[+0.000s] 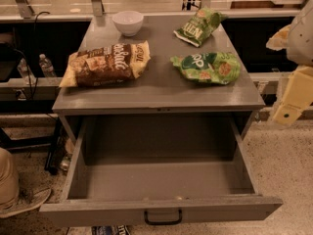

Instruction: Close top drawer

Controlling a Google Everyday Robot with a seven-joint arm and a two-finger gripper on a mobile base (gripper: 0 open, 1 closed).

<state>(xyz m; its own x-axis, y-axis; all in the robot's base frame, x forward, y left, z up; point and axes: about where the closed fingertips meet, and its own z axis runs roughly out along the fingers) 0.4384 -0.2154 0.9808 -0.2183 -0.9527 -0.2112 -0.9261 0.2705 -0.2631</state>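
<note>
- The top drawer stands pulled far out of the grey cabinet, toward the camera, and it looks empty inside.
- Its front panel runs left to right, with the black handle at the centre. The sliding direction is away from the camera, into the cabinet.
- The gripper hangs at the right edge of the view, beside the cabinet's right front corner and apart from it. It is open.
- So the drawer front lies to the left of the gripper, lower, and nearer to the camera.
- I judge you must first come around in front of the panel, near the handle, and only then push straight back.
</note>
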